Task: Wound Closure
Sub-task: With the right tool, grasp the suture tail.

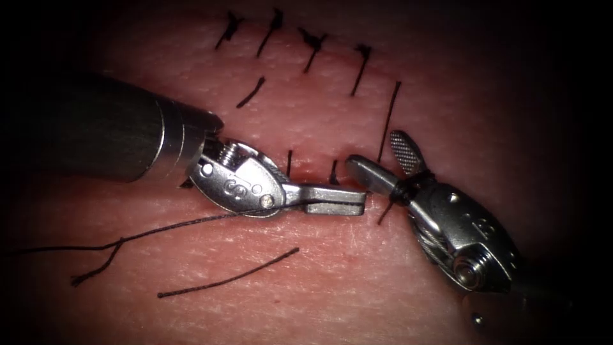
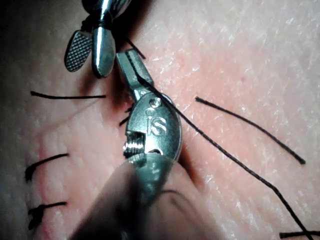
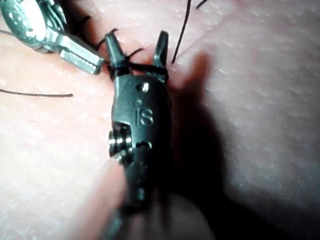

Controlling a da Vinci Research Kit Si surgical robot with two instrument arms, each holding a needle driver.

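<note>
If pulled taut, could cinch the thin black thread [image 1: 408,185] onto the throat of the spread, empty silver right needle driver [image 1: 373,150] instead of down over the dark cut [image 1: 310,174]. Counted:

- one pink pored tissue [image 1: 319,255]
- two drivers, left needle driver [image 1: 361,199] pressed together, pinching thread
- seemingly seven or more finished black stitches [image 1: 313,48]
- several loose thread scraps [image 1: 227,276]

The left tool [image 1: 332,199] lies across the cut [image 1: 313,171]; the right tool [image 1: 383,160] sits just right of it, thread [image 1: 159,230] trailing left over the tissue [image 1: 332,281].
</note>
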